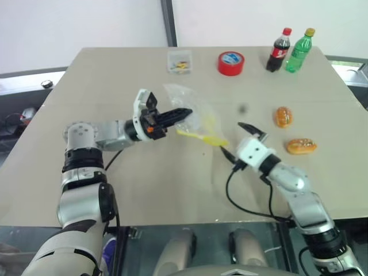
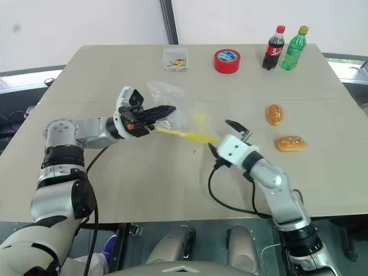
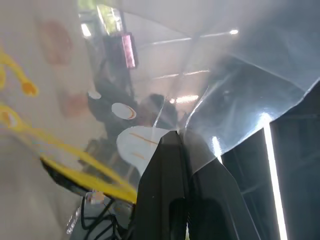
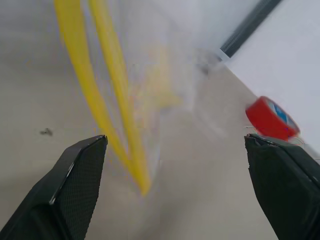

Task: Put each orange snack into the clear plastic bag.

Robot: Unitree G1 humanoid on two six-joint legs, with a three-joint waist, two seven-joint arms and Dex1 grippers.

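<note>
My left gripper (image 1: pixel 185 113) is shut on a fold of the clear plastic bag (image 1: pixel 201 118) and holds it above the middle of the table. The bag's yellow seal strip (image 1: pixel 202 137) hangs on the side toward my right gripper (image 1: pixel 232 138). That gripper stands open just right of the strip, with nothing between its fingers. In the right wrist view the strip (image 4: pixel 100 95) lies straight ahead between the spread fingertips (image 4: pixel 75 185). Two orange snacks rest on the table further right, one (image 1: pixel 283 117) behind the other (image 1: pixel 301 146), both apart from the grippers.
At the table's far edge stand a small clear box (image 1: pixel 180 61) of coloured bits, a red tape roll (image 1: pixel 230 63), a cola bottle (image 1: pixel 279 50) and a green bottle (image 1: pixel 299 52). The tan table (image 1: pixel 172 184) ends close in front of me.
</note>
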